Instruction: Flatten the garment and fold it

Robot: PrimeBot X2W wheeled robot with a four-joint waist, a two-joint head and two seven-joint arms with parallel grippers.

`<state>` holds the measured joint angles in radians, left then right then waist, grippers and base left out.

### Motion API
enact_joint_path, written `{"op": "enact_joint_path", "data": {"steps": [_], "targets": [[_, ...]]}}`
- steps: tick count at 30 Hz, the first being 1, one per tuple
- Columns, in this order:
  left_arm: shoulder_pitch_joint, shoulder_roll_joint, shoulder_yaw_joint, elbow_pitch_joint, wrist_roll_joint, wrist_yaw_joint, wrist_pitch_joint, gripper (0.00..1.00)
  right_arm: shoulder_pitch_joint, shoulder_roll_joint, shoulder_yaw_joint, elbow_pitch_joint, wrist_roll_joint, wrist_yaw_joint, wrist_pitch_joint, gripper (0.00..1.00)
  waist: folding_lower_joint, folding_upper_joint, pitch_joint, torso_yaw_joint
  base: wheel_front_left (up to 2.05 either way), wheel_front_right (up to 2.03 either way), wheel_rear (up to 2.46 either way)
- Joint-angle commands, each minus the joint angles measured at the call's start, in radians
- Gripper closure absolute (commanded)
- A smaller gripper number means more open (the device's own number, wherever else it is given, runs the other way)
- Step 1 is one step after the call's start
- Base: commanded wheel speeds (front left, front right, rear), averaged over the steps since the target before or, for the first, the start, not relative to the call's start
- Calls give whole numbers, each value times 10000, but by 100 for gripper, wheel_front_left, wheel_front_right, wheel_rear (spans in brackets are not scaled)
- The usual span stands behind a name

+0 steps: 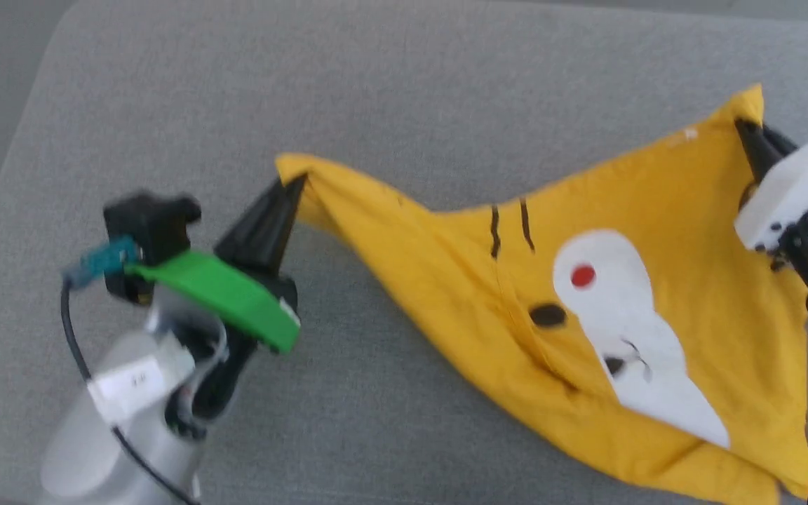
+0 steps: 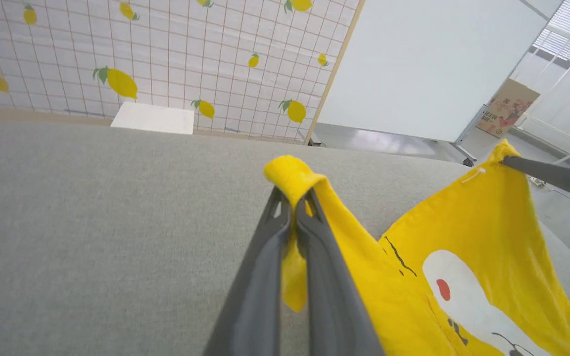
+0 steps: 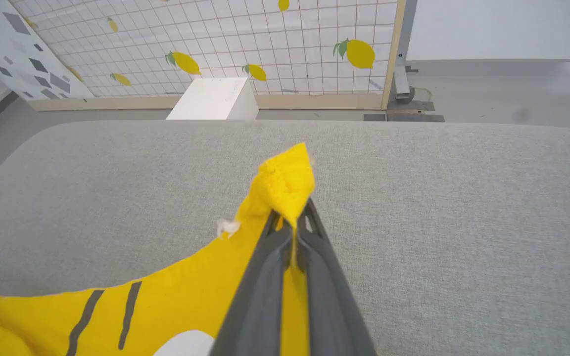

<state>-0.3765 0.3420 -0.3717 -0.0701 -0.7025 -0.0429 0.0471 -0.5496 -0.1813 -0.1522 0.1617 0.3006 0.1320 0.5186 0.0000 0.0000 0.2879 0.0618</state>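
Observation:
The garment point(image 1: 600, 294) is a bright yellow T-shirt with a white patch, a red dot and black stripes, lying print-up on the grey surface. My left gripper point(image 1: 297, 184) is shut on its left corner, which pokes up between the dark fingers point(image 2: 292, 198). My right gripper point(image 1: 744, 126) is shut on the far right corner; the cloth tip point(image 3: 287, 183) stands above the pinched fingertips point(image 3: 292, 217). Between the two corners the top edge sags in a shallow dip. From the left wrist, the right gripper point(image 2: 507, 160) shows holding the garment point(image 2: 468, 257). The garment point(image 3: 166, 306) runs off that frame's bottom right.
A wide grey padded surface point(image 1: 404, 84) bears the garment, with bare room at the back and left. Beyond it stands a lemon-patterned grid wall point(image 2: 166, 44), a white box point(image 3: 213, 99), a white partition point(image 2: 428, 64) and a cardboard box point(image 2: 507, 106).

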Motion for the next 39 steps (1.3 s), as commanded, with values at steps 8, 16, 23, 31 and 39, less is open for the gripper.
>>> {"op": "enact_joint_path", "data": {"steps": [8, 16, 23, 31, 39], "targets": [[-4252, 493, -99, 2197, 395, -350, 1834, 100, -2927, 565, 684, 1587, -592, -13, -713, 100, 0, 0, -2097, -1068, 0, 0, 0], [-7342, 751, 123, 4115, 1047, -348, 1901, 100, -5768, 954, 582, 3666, -1560, -13, -1940, 100, 0, 0, -2409, -1564, 0, 0, 0], [-9367, 417, 495, 5541, 1151, -86, 1365, 100, -7376, 1172, 279, 5499, -2455, -13, -2445, 100, 0, 0, -2252, -1875, 0, 0, 0], [-10194, 341, 459, 6572, 1129, -211, 1240, 100, -8229, 1277, 277, 6722, -2944, -13, -2760, 100, 0, 0, -1815, -2103, 0, 0, 0], [-10608, 478, 293, 6826, 1213, -340, 1273, 100, -8931, 1292, 12, 7191, -3343, -13, -2848, 100, 0, 0, -735, -2224, 0, 0, 0]]}}
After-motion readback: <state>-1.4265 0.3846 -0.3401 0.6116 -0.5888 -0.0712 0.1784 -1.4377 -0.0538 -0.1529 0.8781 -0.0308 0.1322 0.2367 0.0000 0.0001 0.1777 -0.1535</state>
